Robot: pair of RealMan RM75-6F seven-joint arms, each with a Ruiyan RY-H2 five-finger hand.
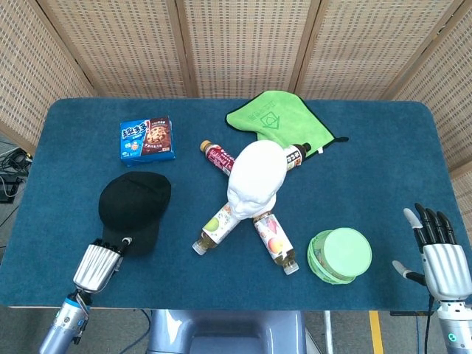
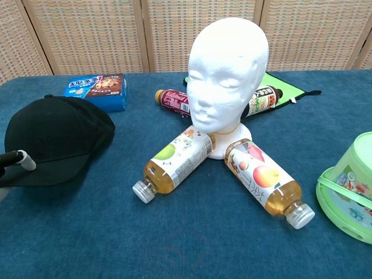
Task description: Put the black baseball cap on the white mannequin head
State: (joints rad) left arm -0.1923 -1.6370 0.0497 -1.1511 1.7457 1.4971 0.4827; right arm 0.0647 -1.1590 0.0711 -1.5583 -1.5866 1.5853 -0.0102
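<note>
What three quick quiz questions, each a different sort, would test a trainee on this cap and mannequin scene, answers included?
1. True or false: the black baseball cap already sits on the white mannequin head.
2. Which hand is at the cap's brim: A left hand, B right hand?
3. Fill in: the blue cookie box lies ____ the cap, toward the screen.

Key
1. False; the cap lies on the table.
2. A.
3. Beyond.

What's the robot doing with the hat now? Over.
Left hand fingers on black cap brim. Right hand open, idle. Bottles ring the mannequin head.
</note>
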